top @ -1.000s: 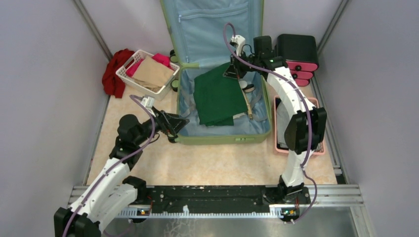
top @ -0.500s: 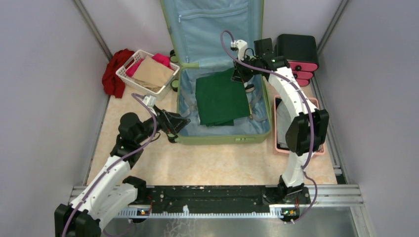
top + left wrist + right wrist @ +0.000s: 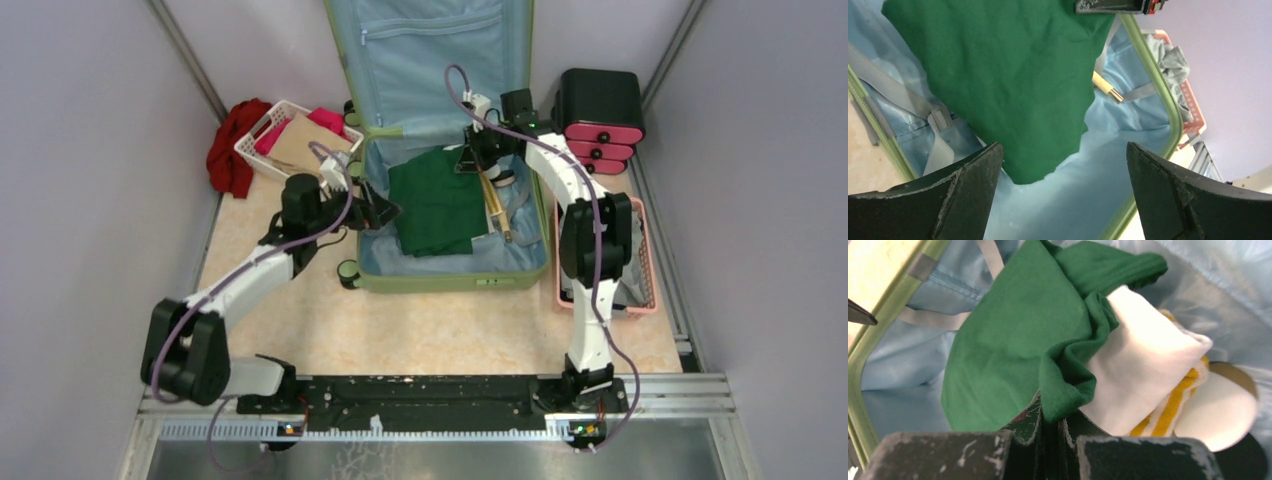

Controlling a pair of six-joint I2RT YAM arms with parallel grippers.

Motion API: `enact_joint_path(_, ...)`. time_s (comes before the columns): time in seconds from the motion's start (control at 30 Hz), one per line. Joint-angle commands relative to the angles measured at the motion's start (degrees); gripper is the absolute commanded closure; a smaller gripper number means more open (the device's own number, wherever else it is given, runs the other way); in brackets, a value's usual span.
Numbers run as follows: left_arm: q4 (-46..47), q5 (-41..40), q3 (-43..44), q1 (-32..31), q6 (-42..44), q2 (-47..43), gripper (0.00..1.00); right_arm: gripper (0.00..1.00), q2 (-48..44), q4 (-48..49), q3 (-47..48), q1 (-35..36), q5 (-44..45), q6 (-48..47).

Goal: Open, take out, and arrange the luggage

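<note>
Luggage lies open at frame ctr on the surface, right gripper pinched on green cloth inside to pull it out, left gripper spread wide alongside, prob. to assist.

White arms, black joints, looping purple cables.

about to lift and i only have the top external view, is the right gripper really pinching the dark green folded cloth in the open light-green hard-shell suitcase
observer: yes, its wrist view shows the right gripper shut on a bunched fold of the dark green cloth
operator: anything under that fold
observer: a white cloth with yellow stripes lies right beneath it
operator: left gripper holding anything
observer: no, the left gripper is open and empty, over the light-green suitcase
</note>
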Motion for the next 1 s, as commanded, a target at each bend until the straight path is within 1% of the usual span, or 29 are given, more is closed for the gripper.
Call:
enact_joint_path(0.0,-2.36,-0.61,6.40,-0.16,1.71,8.77,0.01,1.00,3.79,3.63,4.27,-0.24,-4.11,4.51)
enact_joint_path(0.1,-5.87,-3.59,10.15,-0.18,1.67,12.81,0.01,1.00,5.88,3.20,5.39,-0.28,-3.43,4.89)
enact_joint_path(0.33,-10.32,-8.42,16.09,-1.23,-1.19,20.72,0.01,1.00,6.51,4.32,4.39,-1.20,-4.16,6.11)
enact_joint_path(0.53,-14.72,-10.81,20.89,-2.31,-3.40,27.51,0.07,1.00,6.44,4.75,3.60,-1.42,-5.50,6.56)
enact_joint_path(0.63,-17.39,-14.12,22.27,-2.57,-4.32,29.34,0.09,1.00,6.12,5.32,3.06,-1.42,-5.62,6.79)
enact_joint_path(0.73,-21.26,-19.32,24.28,-3.72,-5.37,30.77,0.12,1.00,6.04,5.91,2.57,-1.50,-5.88,7.16)
enact_joint_path(0.8,-23.49,-22.09,25.75,-4.76,-5.68,32.21,0.17,1.00,6.07,6.00,2.52,-1.47,-6.05,7.34)
enact_joint_path(0.87,-24.99,-22.67,26.95,-5.34,-6.11,33.62,0.23,1.00,6.21,5.99,2.52,-1.47,-6.23,7.44)
enact_joint_path(0.93,-26.52,-22.91,28.06,-5.85,-6.41,34.65,0.23,1.00,6.10,5.94,2.42,-1.47,-6.30,7.44)
enact_joint_path(0.97,-27.25,-23.28,28.57,-6.09,-6.42,34.86,0.21,1.00,6.06,5.89,2.37,-1.52,-6.32,7.40)
